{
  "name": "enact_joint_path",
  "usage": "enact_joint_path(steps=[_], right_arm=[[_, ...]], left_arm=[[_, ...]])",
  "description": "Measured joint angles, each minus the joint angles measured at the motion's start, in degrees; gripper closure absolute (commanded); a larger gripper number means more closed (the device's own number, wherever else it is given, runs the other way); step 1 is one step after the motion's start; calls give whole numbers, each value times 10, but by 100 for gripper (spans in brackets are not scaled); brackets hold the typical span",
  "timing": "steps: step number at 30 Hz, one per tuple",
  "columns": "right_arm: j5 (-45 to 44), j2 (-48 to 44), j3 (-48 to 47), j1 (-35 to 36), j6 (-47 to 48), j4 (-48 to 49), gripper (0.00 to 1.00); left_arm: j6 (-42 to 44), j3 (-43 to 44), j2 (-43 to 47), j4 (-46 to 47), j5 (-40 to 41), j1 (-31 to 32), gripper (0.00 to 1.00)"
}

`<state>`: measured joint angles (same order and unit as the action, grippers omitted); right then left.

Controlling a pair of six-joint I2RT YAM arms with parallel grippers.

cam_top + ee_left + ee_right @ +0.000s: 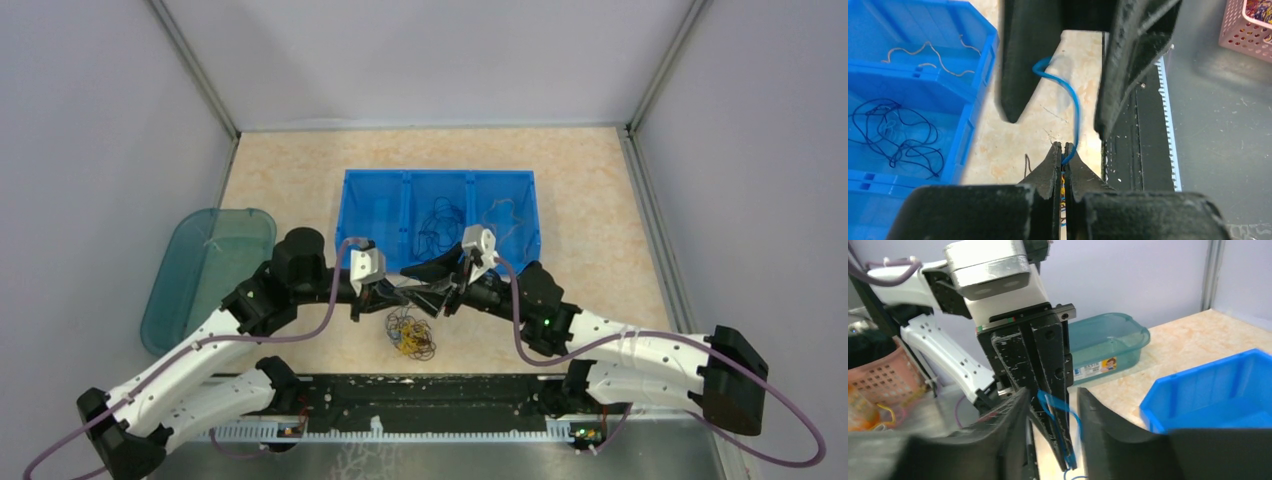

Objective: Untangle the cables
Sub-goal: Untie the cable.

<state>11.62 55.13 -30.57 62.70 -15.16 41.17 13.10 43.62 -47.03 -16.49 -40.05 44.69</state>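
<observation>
Left wrist: left jaws clamped on a thin blue cable (1075, 107) curving between the parted right jaws

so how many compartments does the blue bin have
3, side by side in the blue bin: the middle one holds dark cables, the right one pale cables, and the left one shows nothing clear. Their near ends are hidden.

L arm (190, 360): my elbow low, reaching inward | L gripper (1063, 147): jaws pressed together, nipping a blue cable (1075, 107) | R arm (640, 350): mirrored, reaching inward | R gripper (1052, 399): jaws apart, nose to nose with my left
</observation>
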Motion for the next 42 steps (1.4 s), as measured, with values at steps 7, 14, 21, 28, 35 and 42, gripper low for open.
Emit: enact_joint_path(steps=[7, 14, 21, 28, 35, 42], right_arm=[[-14, -38, 22, -19, -16, 1, 22], [5, -71, 96, -28, -27, 4, 23], [36, 15, 87, -28, -29, 41, 33], [38, 142, 61, -28, -49, 138, 47], [26, 218, 63, -24, -72, 212, 48], [8, 251, 96, -17, -75, 252, 45]], left_arm=[[35, 57, -14, -26, -3, 0, 99], [36, 77, -17, -30, -26, 0, 99], [35, 103, -35, -30, -38, 0, 99], [34, 148, -50, -32, -53, 0, 99], [43, 232, -71, -50, -57, 0, 99], [72, 346, -96, -66, -56, 0, 99]])
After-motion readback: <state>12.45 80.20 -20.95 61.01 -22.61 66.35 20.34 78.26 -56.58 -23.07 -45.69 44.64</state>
